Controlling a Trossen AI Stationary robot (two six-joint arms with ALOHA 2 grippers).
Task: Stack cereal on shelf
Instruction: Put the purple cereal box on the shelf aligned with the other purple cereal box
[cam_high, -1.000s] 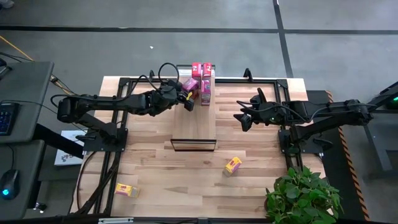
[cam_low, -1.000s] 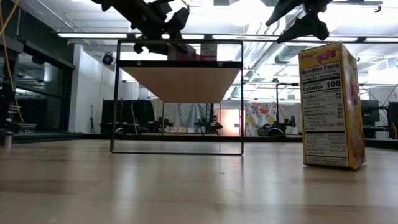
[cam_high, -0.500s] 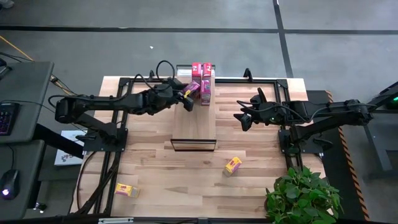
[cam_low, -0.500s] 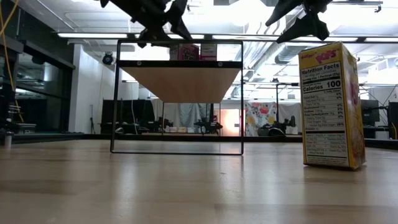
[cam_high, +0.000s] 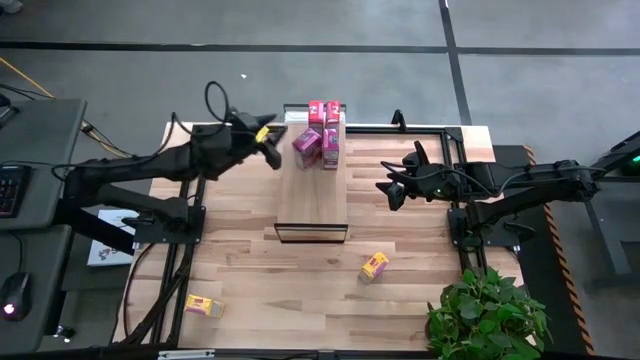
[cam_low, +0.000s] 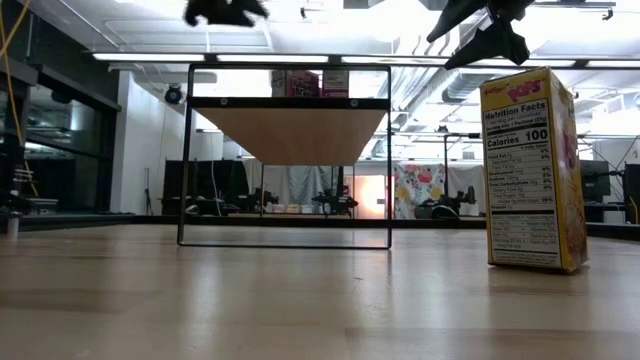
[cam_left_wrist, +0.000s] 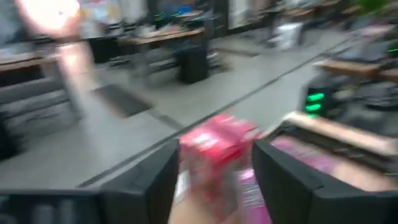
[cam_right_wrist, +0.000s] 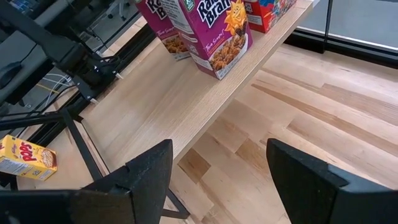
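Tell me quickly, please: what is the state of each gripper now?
Left gripper: open, holding nothing, beside the shelf.
Right gripper: open, holding nothing, above the table.

Four cereal boxes (cam_high: 322, 140) on shelf (cam_high: 312, 190); two on table (cam_high: 260, 270).

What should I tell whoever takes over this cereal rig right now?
Left gripper: open, empty, just left of the shelf.
Right gripper: open, empty, waiting right of the shelf.
Done: two red boxes and two pink boxes are on the shelf's far end; the left pink one sits askew.
Left: two yellow boxes are on the table, one near the plant, one at the near-left corner. Both need shelving.
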